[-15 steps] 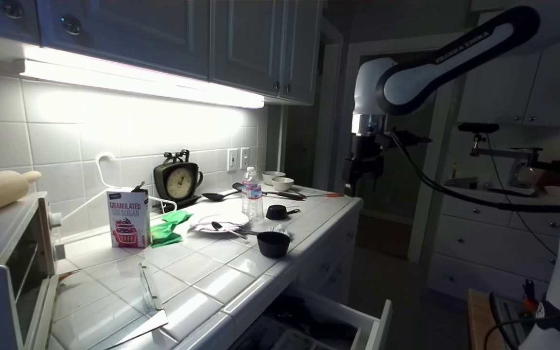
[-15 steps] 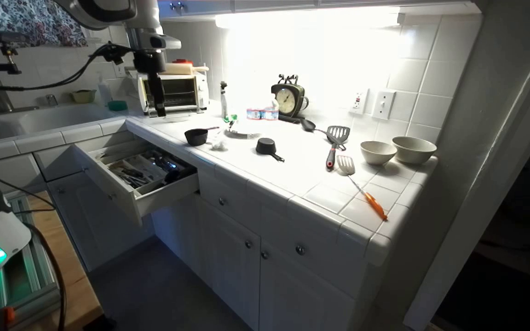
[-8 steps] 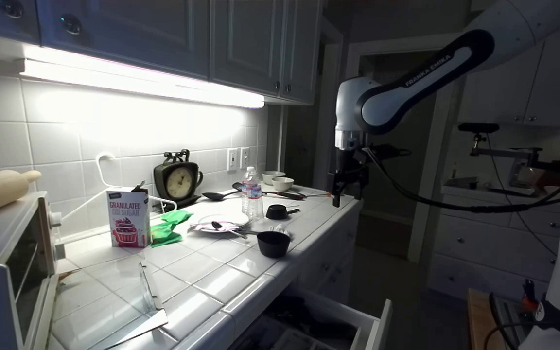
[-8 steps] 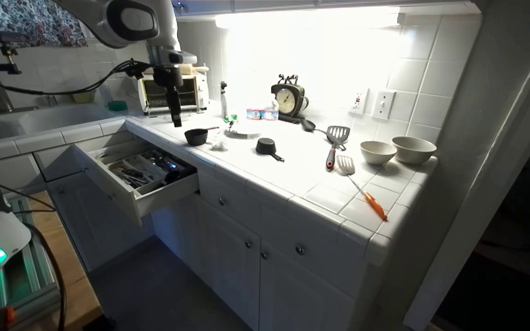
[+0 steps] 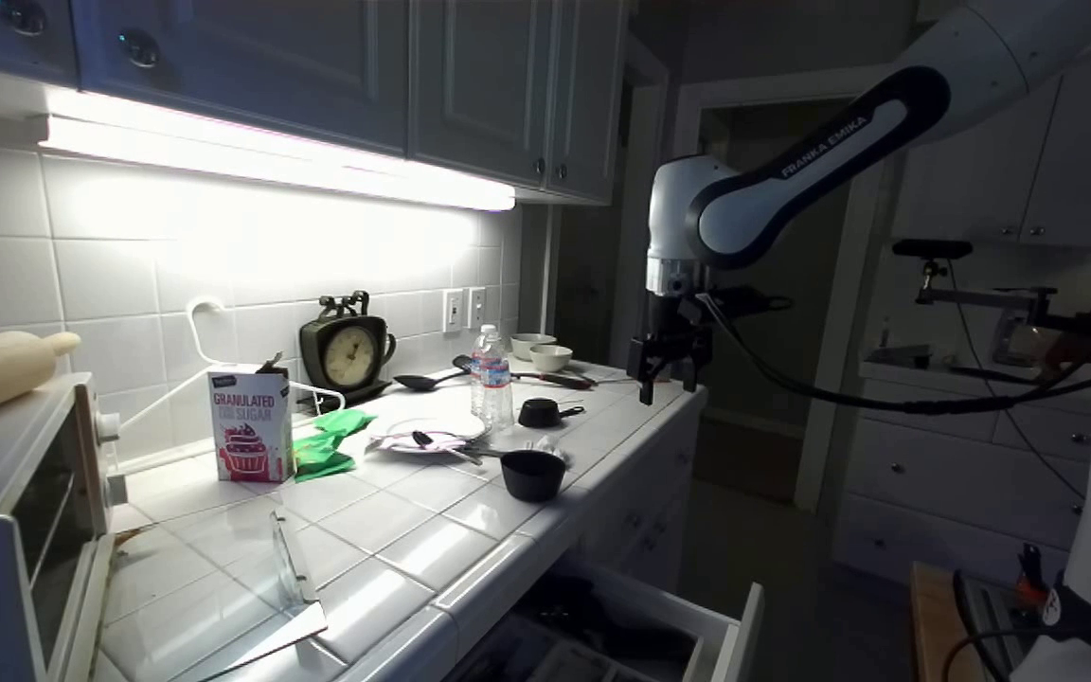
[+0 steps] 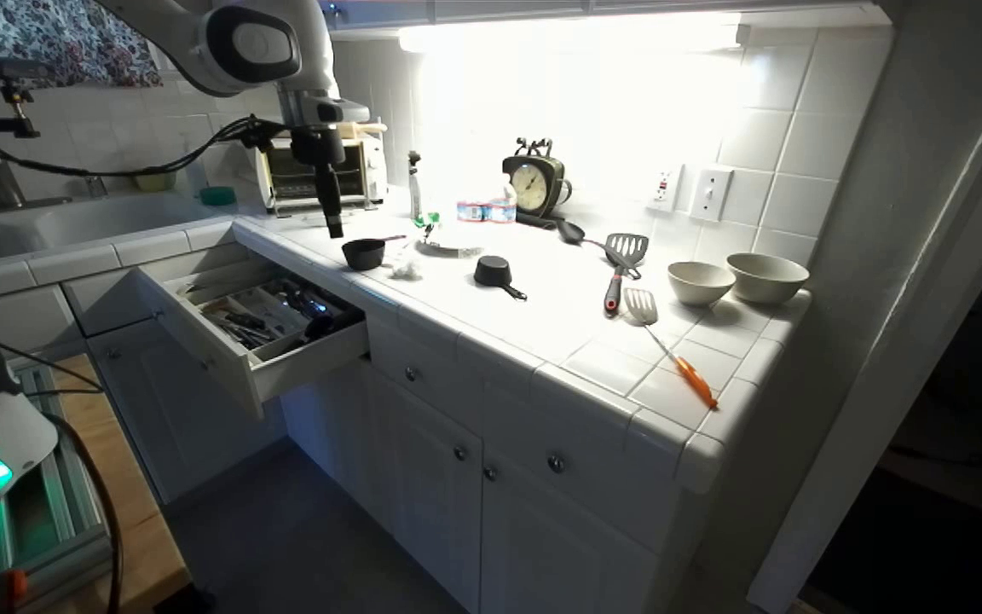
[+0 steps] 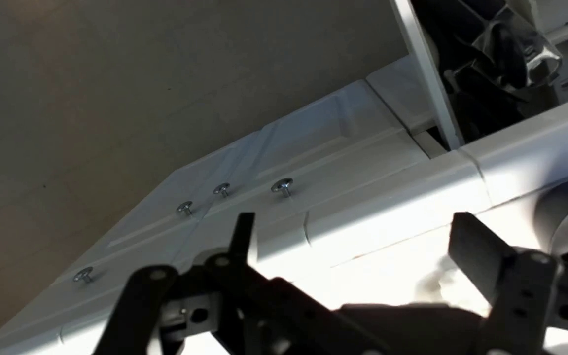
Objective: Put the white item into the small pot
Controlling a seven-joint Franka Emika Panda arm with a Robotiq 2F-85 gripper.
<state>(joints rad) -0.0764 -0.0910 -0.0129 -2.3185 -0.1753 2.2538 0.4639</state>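
The white item (image 6: pixel 407 269) is a small crumpled white piece on the counter. In an exterior view the white item (image 5: pixel 550 449) is partly hidden behind the small pot. The small black pot (image 6: pixel 363 254) stands upright right beside it, near the counter's front edge; it also shows in an exterior view (image 5: pixel 533 478) and at the right edge of the wrist view (image 7: pixel 552 214). My gripper (image 5: pixel 669 386) is open and empty, above the counter's front side. In the wrist view the gripper (image 7: pixel 354 217) points down, with the white item (image 7: pixel 454 290) partly behind the right finger.
A second black pot (image 6: pixel 492 271) lies upside down nearby. A white plate (image 5: pixel 427 431), clear bottles (image 5: pixel 491 384) and a sugar box (image 5: pixel 252 426) stand further back. An open drawer (image 6: pixel 303 375) juts out below. Spatulas (image 6: pixel 640 305) and bowls (image 6: pixel 701 284) are at the far end.
My gripper has come lower, leftward in an exterior view and rightward in an exterior view, mostly in the first half second. The pots and white item have not moved.
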